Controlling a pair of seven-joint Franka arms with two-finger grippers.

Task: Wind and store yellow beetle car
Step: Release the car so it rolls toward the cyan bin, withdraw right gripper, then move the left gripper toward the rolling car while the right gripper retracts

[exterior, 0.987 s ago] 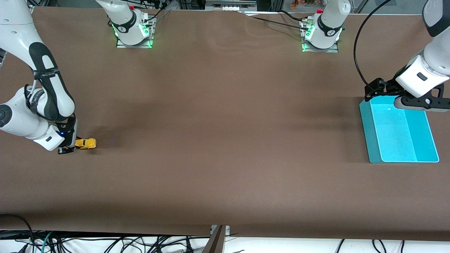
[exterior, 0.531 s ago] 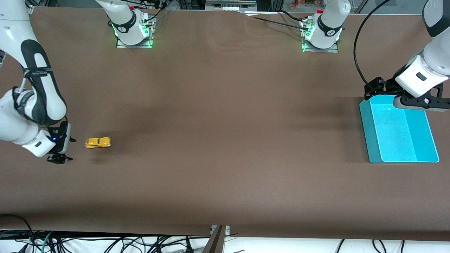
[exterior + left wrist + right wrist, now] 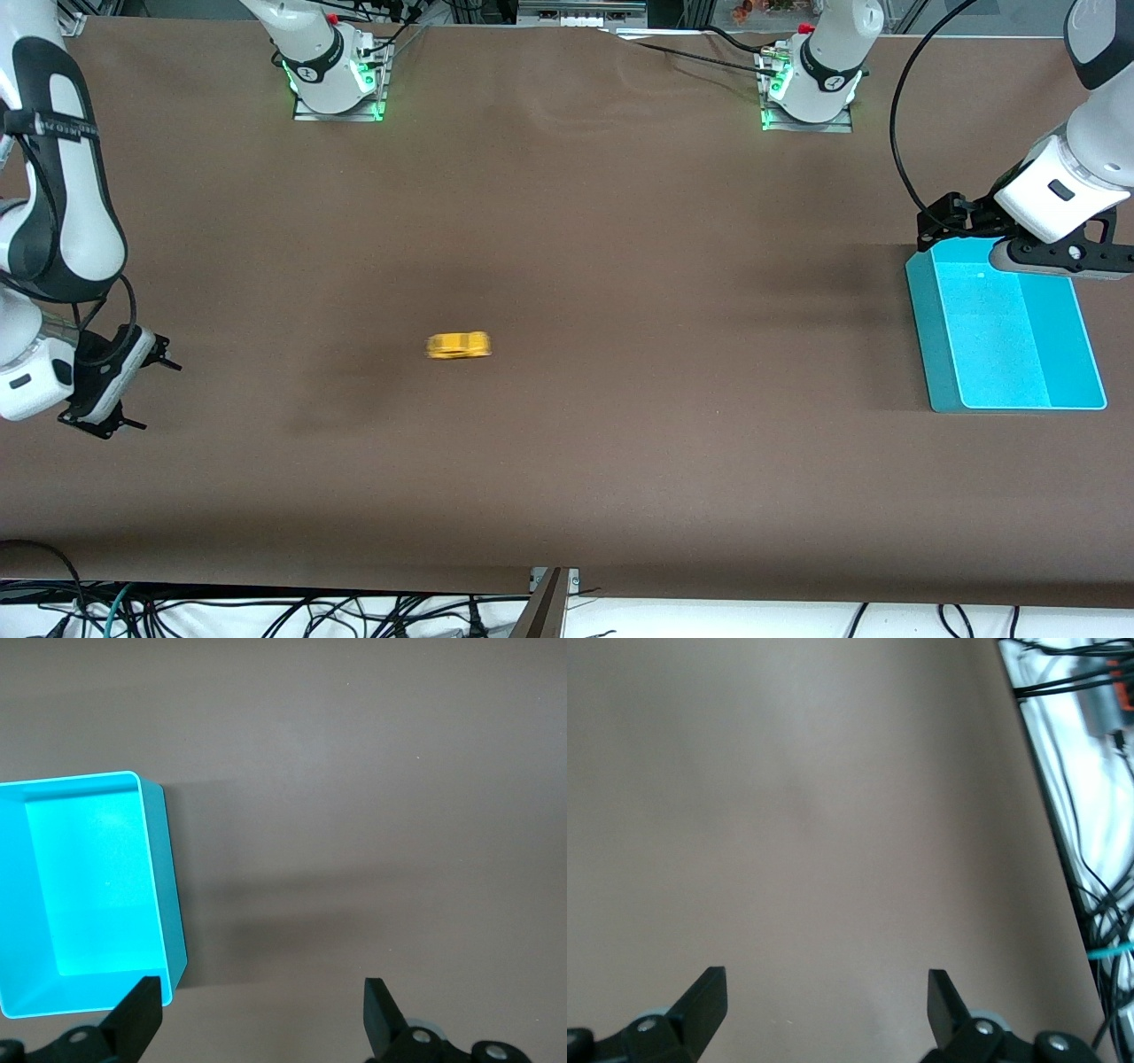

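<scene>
The yellow beetle car shows as a small blurred yellow shape on the brown table, about midway between the two arms' ends. My right gripper is open and empty above the table at the right arm's end; its wrist view shows only bare table between the fingers. My left gripper is open and empty over the edge of the turquoise bin that faces the bases. In the left wrist view the bin lies beside one fingertip. The bin is empty.
The table's edge with loose cables shows in the right wrist view. A black cable loops from the left arm's wrist. The two arm bases stand along the table edge farthest from the front camera.
The right gripper let go of the car, opened and drew back toward its end of the table. The car rolled across the table toward the left arm's end. The left arm has barely moved.
</scene>
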